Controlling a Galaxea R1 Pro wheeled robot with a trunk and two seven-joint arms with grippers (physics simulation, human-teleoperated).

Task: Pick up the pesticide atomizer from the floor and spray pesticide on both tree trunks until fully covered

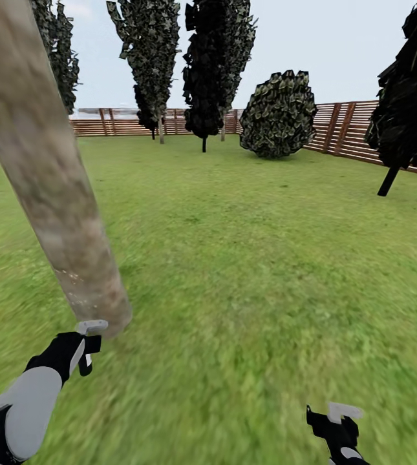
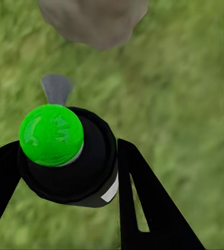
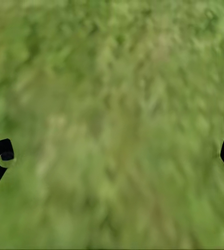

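Atomizer (image 2: 65,156) clamped in left hand (image 2: 65,172), beside tree trunk (image 1: 46,174).

The head view looks forward and slightly down across the lawn (image 1: 247,258) toward the fence (image 1: 350,129), with a trunk (image 1: 46,168) leaning close at its left. The left wrist view looks steeply down along the left end effector (image 2: 65,172), very near the grass, and takes in the foot of the same trunk (image 2: 94,21), which the head view also shows. The right wrist view points straight down at grass, close, past the right end effector (image 3: 112,156).
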